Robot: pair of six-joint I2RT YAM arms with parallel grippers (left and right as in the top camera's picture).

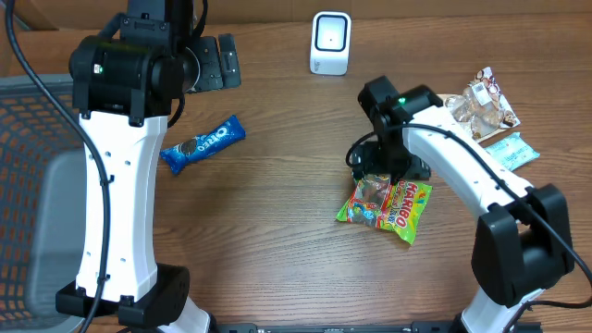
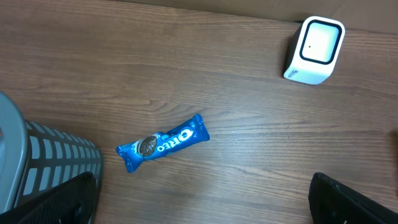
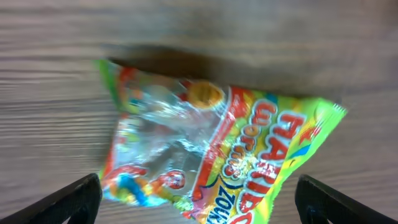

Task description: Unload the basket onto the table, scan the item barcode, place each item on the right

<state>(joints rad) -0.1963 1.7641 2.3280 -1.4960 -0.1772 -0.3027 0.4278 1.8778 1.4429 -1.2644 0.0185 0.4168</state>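
Right tool (image 3: pixel 199 198), spread wide, hangs right over the Haribo bag (image 3: pixel 217 143), its long axis slanting across the gap, nothing pinched.

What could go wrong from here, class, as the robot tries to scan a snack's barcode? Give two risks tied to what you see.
1. The right gripper hangs open over the Haribo bag, which lies flat and glossy; the grip might slide off or pinch only a fold.
2. No barcode shows on the bag's upper face, so it may reach the scanner wrong side out.
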